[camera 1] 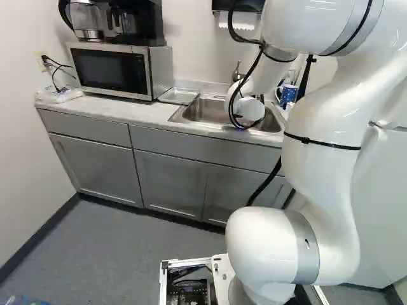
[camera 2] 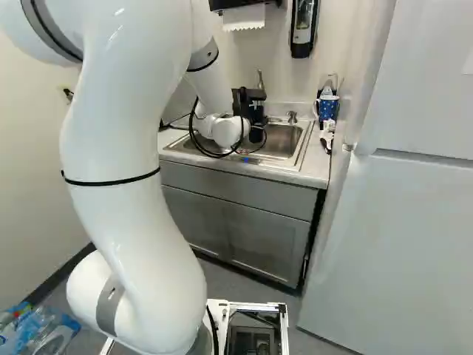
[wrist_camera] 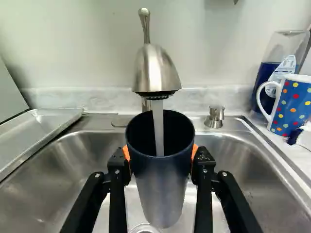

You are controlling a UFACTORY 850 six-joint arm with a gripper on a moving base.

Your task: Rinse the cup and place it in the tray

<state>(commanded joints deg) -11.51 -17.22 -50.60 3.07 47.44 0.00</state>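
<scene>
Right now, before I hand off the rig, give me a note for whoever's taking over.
Gripper: shut on the dark cup, mouth up over the sink.
Faucet: running, its stream falling into the cup.
Tray: beside the sink; cup not in it yet.
Done: cup gripped and under water.
Left: finish rinsing, probably empty it, then place it in the tray.
</scene>
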